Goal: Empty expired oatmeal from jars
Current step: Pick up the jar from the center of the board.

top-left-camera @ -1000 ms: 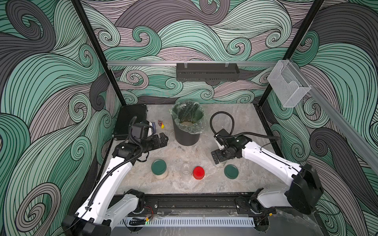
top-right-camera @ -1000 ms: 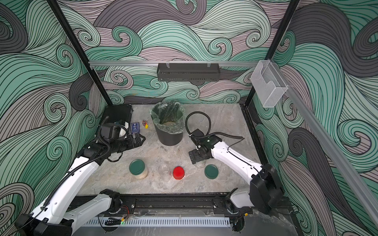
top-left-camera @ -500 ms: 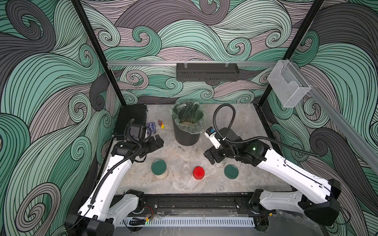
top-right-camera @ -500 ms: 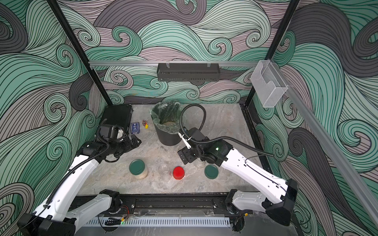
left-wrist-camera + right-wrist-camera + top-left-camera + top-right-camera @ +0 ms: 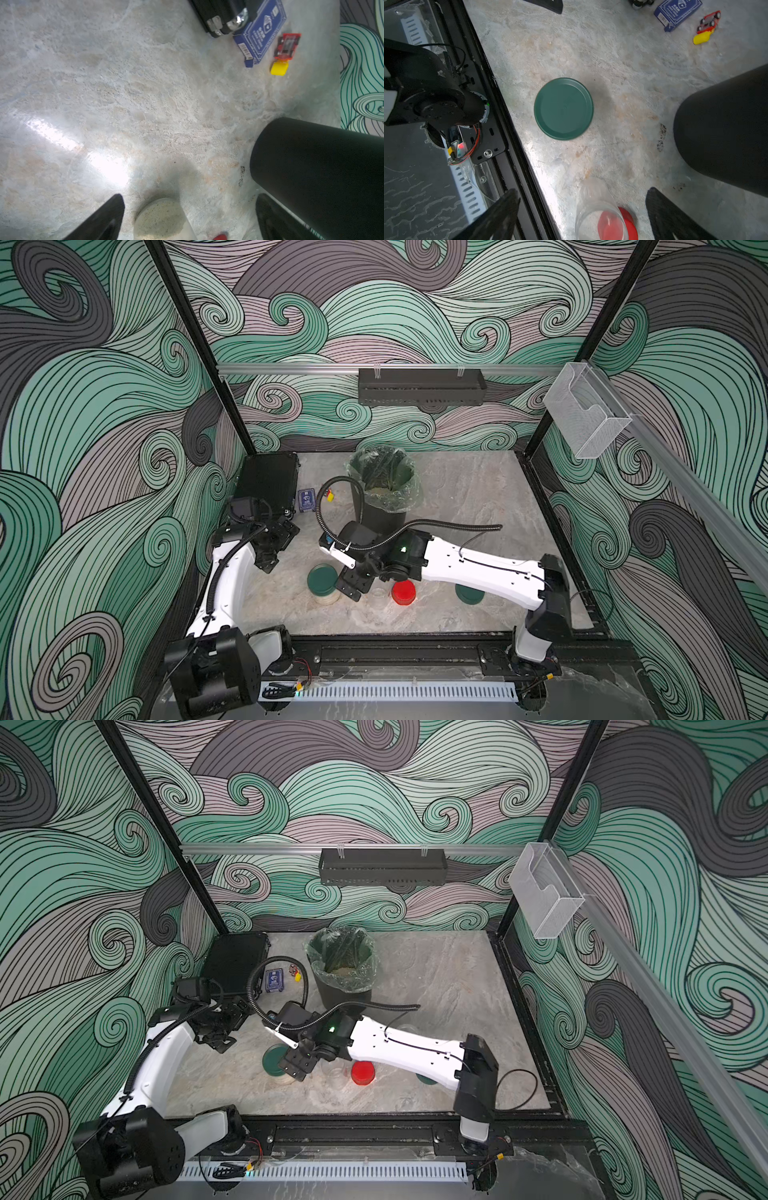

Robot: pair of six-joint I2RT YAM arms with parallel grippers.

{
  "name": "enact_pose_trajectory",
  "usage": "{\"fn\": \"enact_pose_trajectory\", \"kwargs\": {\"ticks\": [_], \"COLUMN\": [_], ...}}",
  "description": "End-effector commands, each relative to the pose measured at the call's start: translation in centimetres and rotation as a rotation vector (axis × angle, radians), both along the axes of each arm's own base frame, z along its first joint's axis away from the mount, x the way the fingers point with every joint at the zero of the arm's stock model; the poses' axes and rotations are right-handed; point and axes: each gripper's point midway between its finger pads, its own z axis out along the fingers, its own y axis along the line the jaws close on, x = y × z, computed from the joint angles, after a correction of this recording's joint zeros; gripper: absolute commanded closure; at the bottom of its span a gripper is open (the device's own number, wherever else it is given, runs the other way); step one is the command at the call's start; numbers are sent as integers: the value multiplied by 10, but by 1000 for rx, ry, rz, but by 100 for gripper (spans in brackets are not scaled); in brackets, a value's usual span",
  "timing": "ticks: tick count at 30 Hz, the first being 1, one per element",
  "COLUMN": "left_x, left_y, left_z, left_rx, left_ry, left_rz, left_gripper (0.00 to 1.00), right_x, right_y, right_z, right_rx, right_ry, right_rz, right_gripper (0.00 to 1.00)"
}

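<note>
The marbled grey tabletop [image 5: 478,497] is lying inside wave-patterned walls, with the lined black bin [image 5: 384,493] standing toward the back. The right gripper [image 5: 352,588] is hovering high with its jaws spread wide and empty, just beside the green-lidded jar [image 5: 322,578]. The oatmeal [image 5: 328,598] is showing as a pale rim under that lid, so this jar is looking full and not yet opened. An empty small glass [image 5: 600,207] and a loose red lid [image 5: 403,592] are sitting just beside the gripper on its other side, and a second green lid [image 5: 467,595] is peeking out from under the right forearm. The left gripper [image 5: 272,553] is hanging released too, holding nothing, well apart from the jar. The risk, as I am judging it, is crowding: a finger coming down off-centre could be clipping the empty glass and toppling it, or shoving the full jar across the smooth surface — and with nothing bracing the jar, twisting the lid may just be spinning the whole thing.
</note>
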Motion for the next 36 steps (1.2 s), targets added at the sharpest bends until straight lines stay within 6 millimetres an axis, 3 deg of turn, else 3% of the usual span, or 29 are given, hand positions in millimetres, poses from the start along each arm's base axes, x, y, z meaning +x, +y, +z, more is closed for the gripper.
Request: {"fn": "enact_pose_trajectory", "kwargs": {"ticks": [1, 14, 33, 36], "left_x": [6, 1, 1, 2], "left_y": [4, 9, 6, 5], "left_z": [7, 2, 9, 10], "left_rx": [-52, -103, -114, -116], "left_ry": [-18, -21, -49, -56], "left_rz": [41, 74, 68, 65], "left_gripper": [1, 1, 1, 1], "right_x": [-9, -5, 20, 23], "right_y": [19, 53, 74, 74], "right_z": [-7, -50, -111, -111], "right_rx": [-13, -84, -144, -140], "right_ry": [6, 47, 121, 122], "right_rz": [68, 107, 35, 21], "right_gripper": [2, 1, 1, 7]}}
